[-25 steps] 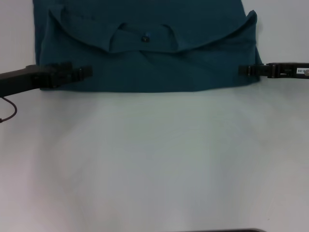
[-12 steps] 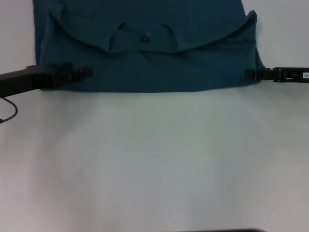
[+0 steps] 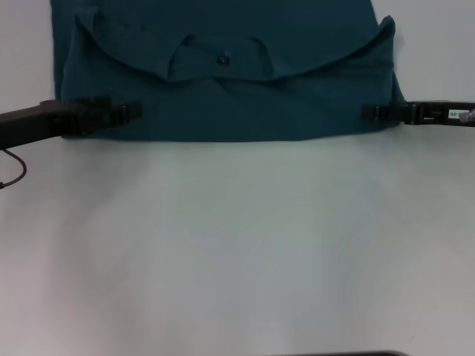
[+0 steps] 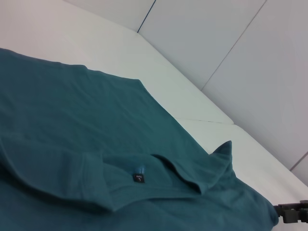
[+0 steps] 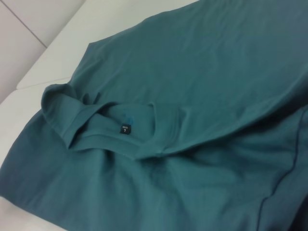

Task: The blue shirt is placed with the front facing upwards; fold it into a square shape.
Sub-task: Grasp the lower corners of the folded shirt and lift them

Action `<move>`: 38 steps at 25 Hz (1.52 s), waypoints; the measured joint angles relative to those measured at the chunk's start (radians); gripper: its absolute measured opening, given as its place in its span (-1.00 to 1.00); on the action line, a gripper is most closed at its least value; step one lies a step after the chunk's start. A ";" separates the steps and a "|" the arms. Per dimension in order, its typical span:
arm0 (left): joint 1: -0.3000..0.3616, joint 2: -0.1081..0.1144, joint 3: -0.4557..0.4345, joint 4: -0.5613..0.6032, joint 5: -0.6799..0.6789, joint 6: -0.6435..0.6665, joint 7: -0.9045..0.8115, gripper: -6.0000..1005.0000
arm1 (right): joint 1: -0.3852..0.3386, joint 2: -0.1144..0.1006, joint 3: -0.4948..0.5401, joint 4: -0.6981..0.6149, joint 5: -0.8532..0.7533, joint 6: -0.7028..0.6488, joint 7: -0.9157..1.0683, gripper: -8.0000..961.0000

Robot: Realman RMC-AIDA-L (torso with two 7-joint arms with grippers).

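Observation:
The blue shirt point(image 3: 223, 104) lies folded at the far side of the white table, its near edge straight. The folded-over upper part shows the ribbed collar and a small dark label point(image 3: 223, 57). My left gripper point(image 3: 136, 110) reaches in low from the left and sits over the shirt's left part near the front edge. From the right, my right gripper point(image 3: 366, 111) comes in with its tip at the shirt's right edge. The left wrist view shows the shirt point(image 4: 72, 125), its label point(image 4: 138, 178) and the right gripper point(image 4: 293, 211) far off. The right wrist view shows the shirt point(image 5: 202, 96) and its collar label point(image 5: 125, 129).
The bare white table point(image 3: 237, 245) stretches from the shirt's front edge toward me. A thin dark cable loop point(image 3: 15, 174) hangs under the left arm. A dark strip point(image 3: 349, 354) shows at the table's near edge. Pale panels point(image 4: 231, 43) rise behind the table.
The right gripper pulled back to the right, then came in leftward again, its tip now farther over the shirt's right edge. The left arm and the shirt have not moved.

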 joint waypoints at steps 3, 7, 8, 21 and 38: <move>0.000 0.000 0.000 0.000 0.000 0.000 0.000 0.71 | 0.003 0.005 0.000 -0.001 0.000 0.000 -0.001 0.52; 0.000 0.001 0.000 0.000 0.000 -0.001 0.000 0.71 | 0.005 0.008 -0.001 -0.001 0.002 -0.003 -0.012 0.52; 0.000 0.001 0.000 0.000 0.000 -0.001 0.000 0.71 | 0.005 0.008 -0.001 -0.001 0.003 -0.005 -0.013 0.52; 0.000 -0.001 0.000 0.000 0.000 -0.001 -0.003 0.71 | -0.006 -0.001 0.038 0.009 0.009 -0.052 -0.009 0.50; -0.003 0.000 -0.001 0.000 0.000 0.004 -0.002 0.71 | 0.027 0.022 0.044 -0.004 0.006 -0.140 0.008 0.41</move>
